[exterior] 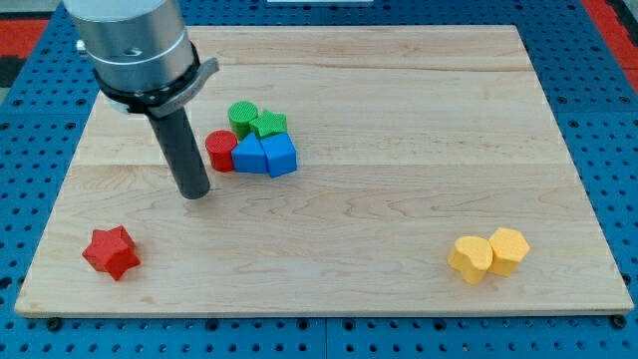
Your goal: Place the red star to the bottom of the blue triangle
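Observation:
The red star lies near the board's bottom left corner. The blue triangle sits in a cluster at the upper middle, touching a blue cube on its right and a red cylinder on its left. My tip rests on the board just left of and below the red cylinder, well up and to the right of the red star.
A green cylinder and a green star sit just above the blue blocks. A yellow heart and a yellow hexagon lie at the bottom right. The wooden board ends on a blue pegboard.

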`<state>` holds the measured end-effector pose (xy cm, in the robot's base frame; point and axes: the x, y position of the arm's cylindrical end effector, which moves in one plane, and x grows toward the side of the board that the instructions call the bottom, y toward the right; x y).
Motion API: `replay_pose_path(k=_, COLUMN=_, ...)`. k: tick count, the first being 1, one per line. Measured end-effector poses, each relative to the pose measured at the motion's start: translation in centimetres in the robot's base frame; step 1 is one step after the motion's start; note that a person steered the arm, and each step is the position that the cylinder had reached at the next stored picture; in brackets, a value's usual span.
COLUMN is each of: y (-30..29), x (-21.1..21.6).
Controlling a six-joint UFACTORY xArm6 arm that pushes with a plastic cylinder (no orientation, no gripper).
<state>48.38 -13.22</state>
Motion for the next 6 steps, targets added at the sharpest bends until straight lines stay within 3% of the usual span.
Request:
replay_pose_path(k=2, y=4.1, x=0.0)
replay_pose_path(k=4, y=4.7, x=-2.4)
replay_pose_path(k=6, y=4.7, x=-1.5)
